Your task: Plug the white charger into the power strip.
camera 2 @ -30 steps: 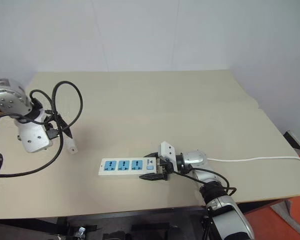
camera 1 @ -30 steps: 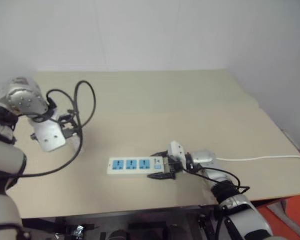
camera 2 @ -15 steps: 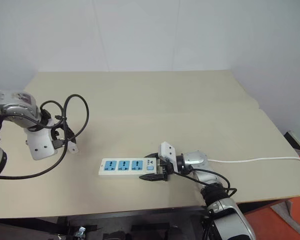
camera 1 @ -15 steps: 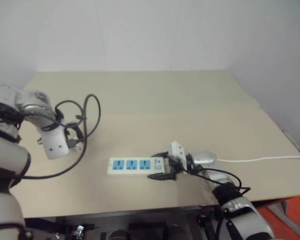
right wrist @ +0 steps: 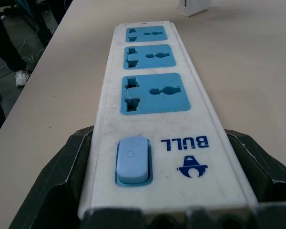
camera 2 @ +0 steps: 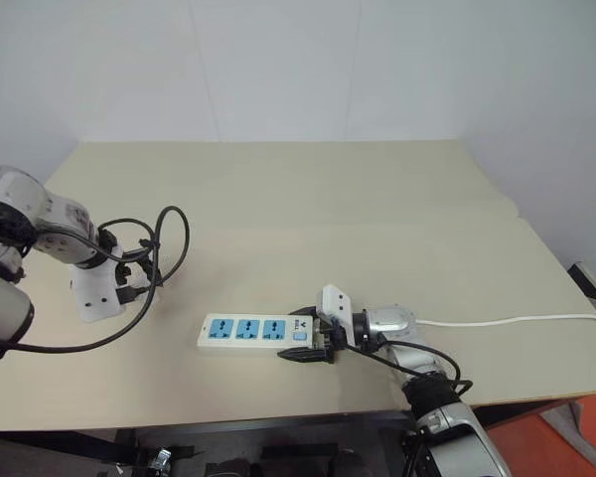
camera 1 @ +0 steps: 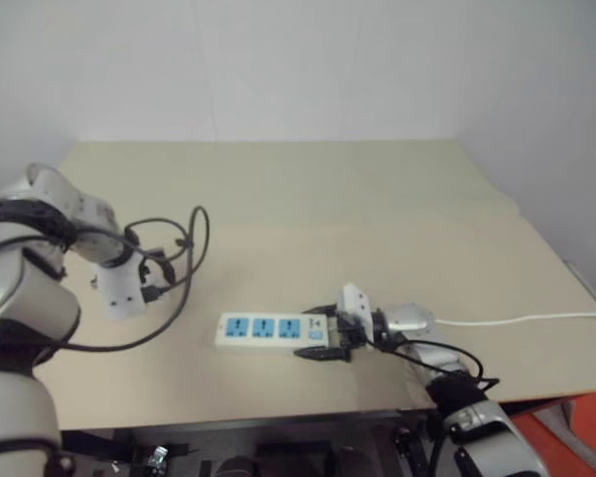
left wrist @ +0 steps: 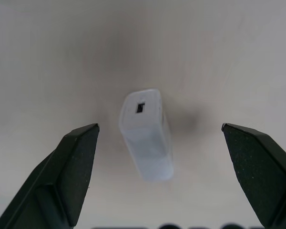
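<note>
While the right gripper (camera 2: 316, 343) clamps the switch end of the power strip (camera 2: 256, 332) and pins it flat on the table (camera 2: 377, 229), the left gripper (left wrist: 159, 143) hangs wide open over the white charger (left wrist: 147, 133), one black finger on either side and neither touching. The charger stands on end well to the left of the power strip, its small dark port facing up toward the wrist camera; I cannot see the prongs.

To do the pick well, I judge the left gripper should come straight down until the fingers (left wrist: 74, 162) bracket the charger's long flat sides, then close squarely across them. The block stands slightly askew between the fingers, so a small wrist roll first would keep it from twisting or skidding away.

Bare table lies between the charger and the power strip, giving open room for the carry. The strip lies close to the table's near edge, so the insertion push should go straight down, not toward that edge. Its cord (camera 2: 517, 321) trails off to the right, away from the charger.
</note>
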Controlling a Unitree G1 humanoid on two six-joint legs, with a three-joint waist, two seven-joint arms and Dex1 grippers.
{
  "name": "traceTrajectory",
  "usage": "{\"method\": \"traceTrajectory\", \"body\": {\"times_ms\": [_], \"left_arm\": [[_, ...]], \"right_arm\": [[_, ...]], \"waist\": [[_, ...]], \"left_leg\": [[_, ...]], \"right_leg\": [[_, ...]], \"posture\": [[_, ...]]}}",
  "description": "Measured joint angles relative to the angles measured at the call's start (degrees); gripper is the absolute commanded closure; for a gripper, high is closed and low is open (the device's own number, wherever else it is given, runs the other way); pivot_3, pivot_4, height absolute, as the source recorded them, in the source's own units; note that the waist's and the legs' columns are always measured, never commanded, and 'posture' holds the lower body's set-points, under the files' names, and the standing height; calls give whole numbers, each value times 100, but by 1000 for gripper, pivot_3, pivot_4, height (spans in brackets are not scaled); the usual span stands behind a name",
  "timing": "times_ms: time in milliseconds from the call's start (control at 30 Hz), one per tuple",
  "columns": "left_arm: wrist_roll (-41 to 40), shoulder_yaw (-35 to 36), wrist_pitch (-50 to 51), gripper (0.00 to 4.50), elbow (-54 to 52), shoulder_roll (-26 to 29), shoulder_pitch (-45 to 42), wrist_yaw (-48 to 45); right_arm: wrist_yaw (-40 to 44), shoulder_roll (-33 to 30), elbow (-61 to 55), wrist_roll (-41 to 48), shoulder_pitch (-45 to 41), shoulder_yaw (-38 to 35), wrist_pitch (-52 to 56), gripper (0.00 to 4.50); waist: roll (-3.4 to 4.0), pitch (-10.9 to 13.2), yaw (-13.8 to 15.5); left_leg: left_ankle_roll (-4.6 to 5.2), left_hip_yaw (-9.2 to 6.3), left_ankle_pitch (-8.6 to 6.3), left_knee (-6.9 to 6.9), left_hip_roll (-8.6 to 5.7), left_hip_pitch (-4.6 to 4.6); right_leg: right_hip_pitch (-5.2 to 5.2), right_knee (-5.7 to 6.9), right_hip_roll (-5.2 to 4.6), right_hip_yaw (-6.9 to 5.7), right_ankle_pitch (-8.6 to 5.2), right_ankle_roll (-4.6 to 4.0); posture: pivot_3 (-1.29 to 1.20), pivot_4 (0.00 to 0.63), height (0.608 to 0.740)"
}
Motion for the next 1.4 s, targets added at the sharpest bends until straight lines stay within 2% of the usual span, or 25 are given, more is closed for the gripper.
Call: {"method": "traceTrajectory", "body": {"times_ms": [167, 500, 733, 933, 1267, 1400], "left_arm": [[-126, 27, -8, 0, 374, -131, -76, -171], [-1252, 741, 282, 0, 749, -305, 111, -1902], [-1730, 1012, 419, 0, 725, -376, 296, -2634], [-1913, 1107, 549, 0, 705, -388, 406, -2953], [-1935, 1146, 828, 0, 623, -390, 467, -2944], [-1943, 1150, 861, 859, 624, -436, 467, -2982]], "right_arm": [[-12, -35, -36, 9, 8, 0, 18, 1067], [-65, -85, -190, 57, 75, 0, 189, 1067], [-137, -121, -319, 97, 156, 0, 265, 1067], [-183, -144, -463, 118, 238, 0, 370, 1067], [-262, -199, -610, 141, 280, 0, 486, 1067], [-277, -217, -668, 157, 314, 1, 516, 1067]], "waist": [[0, 0, 23], [-1, 0, 41], [-1, 0, 52], [-1, -1, 53], [-1, -1, 55], [-1, -1, 58]], "left_leg": [[0, 1, 0, 0, -3, 0], [0, 1, 0, 3, -5, -1], [0, 0, 0, 5, -7, -2], [1, -1, 0, 7, -8, -2], [1, -3, 0, 8, -8, -3], [1, -3, 0, 8, -9, -4]], "right_leg": [[1, 0, -2, -1, 0, 0], [3, 0, -5, -4, 0, 0], [3, 0, -6, -4, 1, 1], [4, 0, -6, -4, 1, 2], [4, 0, -7, -5, 2, 4], [5, 0, -7, -5, 2, 4]], "posture": [[0, 150, 740], [0, 150, 740], [0, 150, 740], [0, 150, 740], [0, 150, 740], [0, 150, 740]]}}
